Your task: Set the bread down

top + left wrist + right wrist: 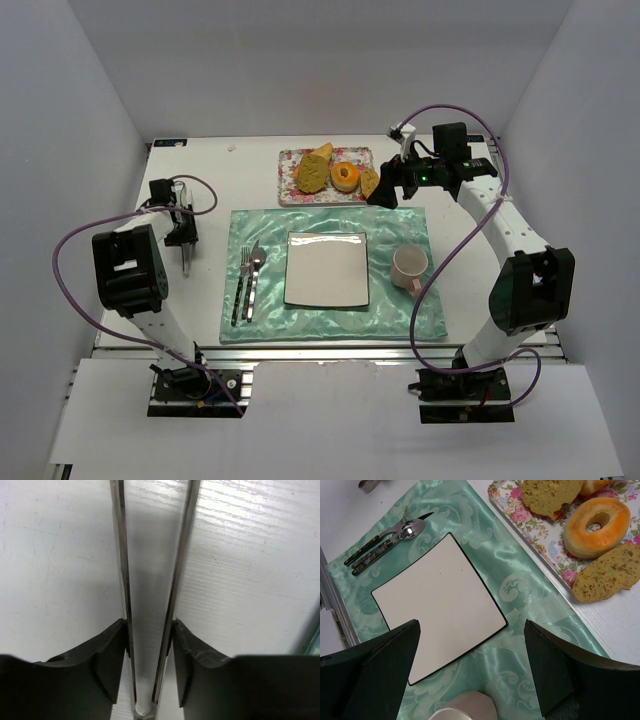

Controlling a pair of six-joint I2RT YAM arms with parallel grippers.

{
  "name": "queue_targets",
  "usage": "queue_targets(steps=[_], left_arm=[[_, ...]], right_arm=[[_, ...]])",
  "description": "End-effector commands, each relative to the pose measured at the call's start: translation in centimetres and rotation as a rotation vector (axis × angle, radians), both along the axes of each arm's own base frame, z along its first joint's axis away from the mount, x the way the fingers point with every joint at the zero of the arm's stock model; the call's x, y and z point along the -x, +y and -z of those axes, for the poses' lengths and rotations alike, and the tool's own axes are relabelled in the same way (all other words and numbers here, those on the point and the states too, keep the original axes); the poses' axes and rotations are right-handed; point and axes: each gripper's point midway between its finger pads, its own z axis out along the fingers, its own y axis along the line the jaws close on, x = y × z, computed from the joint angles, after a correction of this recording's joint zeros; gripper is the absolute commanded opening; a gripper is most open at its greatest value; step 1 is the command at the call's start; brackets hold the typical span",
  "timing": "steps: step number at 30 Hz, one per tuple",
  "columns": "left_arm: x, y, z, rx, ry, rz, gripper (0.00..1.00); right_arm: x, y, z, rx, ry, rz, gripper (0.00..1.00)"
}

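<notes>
Bread, likely light, soft and crumbly, lies on far floral tray; best pinched gently across its edges. Right gripper gapes; left gripper clamps metal tongs.

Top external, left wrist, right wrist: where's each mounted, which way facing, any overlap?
Top external: above and behind the bases, looking down on the table; left arm and right arm show whole.
Left wrist: on the left arm, facing straight down at the table; left end effector closed on metal tongs.
Right wrist: on the right arm, tilted down toward the white plate and bread; right end effector open.
Shared: top external and right wrist both show plate, bread, cutlery.
</notes>
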Motion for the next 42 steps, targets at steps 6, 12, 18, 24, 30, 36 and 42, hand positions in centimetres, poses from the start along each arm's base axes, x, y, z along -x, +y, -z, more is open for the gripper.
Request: queue_targets(steps=[6, 12, 18, 24, 30, 36, 42], left_arm=[[0.6, 0.4, -1.1, -0.003, -0.022, -0.064, 0.32], [-2.3, -4.4, -8.6, 0.166, -0.198, 0.021, 0.31], [-1.4, -13.7, -14.4, 0.397, -0.261, 0.185, 0.5], [0.0, -19.7, -18.1, 0.579, -0.32, 0.272, 0.57], [-1.1, -23.3, -21.1, 0.632, -0.377, 0.384, 0.58], [-4.3, -26.4, -21.5, 0.529, -0.407, 0.535, 0.58], [-9.6, -27.0, -19.0, 0.387, -0.366, 0.583, 0.59]], right_arm=[[0.2, 0.1, -2.4, -0.033, -0.048, -0.009, 0.89], [0.6, 0.2, -2.6, -0.045, -0.048, -0.009, 0.89], [0.9, 0.2, -3.0, -0.06, -0.051, -0.008, 0.89], [1.2, 0.3, -3.1, -0.066, -0.048, -0.01, 0.89], [1.5, 0.3, -3.3, -0.074, -0.048, -0.012, 0.89], [1.9, 0.0, -3.1, -0.075, -0.048, -0.007, 0.89], [2.2, -0.4, -3.4, -0.076, -0.056, 0.002, 0.89]])
